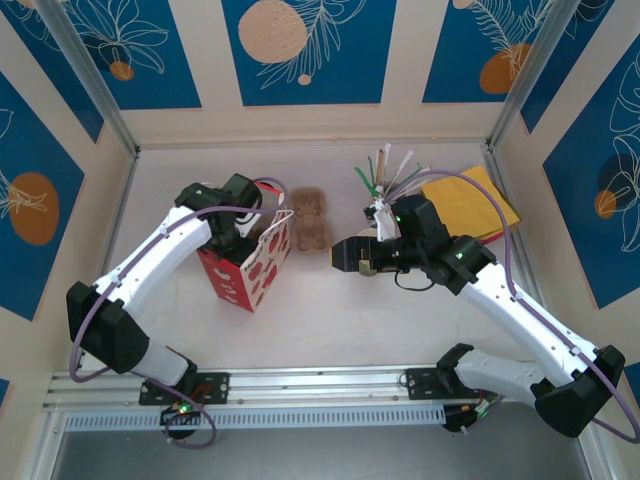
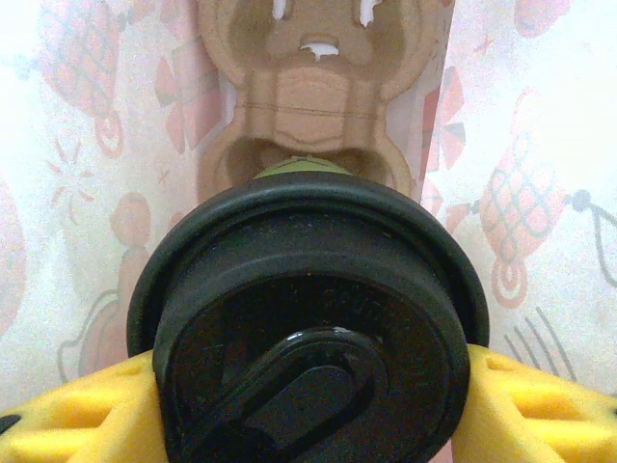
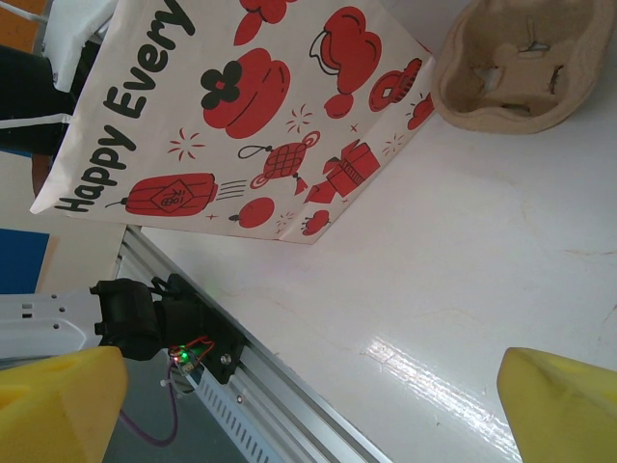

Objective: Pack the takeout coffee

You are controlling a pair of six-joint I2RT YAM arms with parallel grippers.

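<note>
The takeout coffee (image 2: 308,318) fills the left wrist view: a black lid with a sliver of green cup (image 2: 304,166) behind it. My left gripper (image 2: 308,410) is shut on it, with yellow pads (image 2: 67,415) pressed against both sides of the lid. The cup hangs inside the white paper bag with red prints (image 1: 248,268), over a brown pulp carrier (image 2: 313,96) at the bag's bottom. From above, the left gripper (image 1: 240,220) reaches into the bag's mouth. My right gripper (image 1: 345,255) hovers open to the right of the bag, nothing between its yellow fingertips (image 3: 564,405).
A second brown pulp carrier (image 1: 308,222) lies on the table just right of the bag (image 3: 241,96). Straws (image 1: 385,170) and a yellow packet (image 1: 470,200) sit at the back right. The metal rail (image 3: 251,395) runs along the near edge.
</note>
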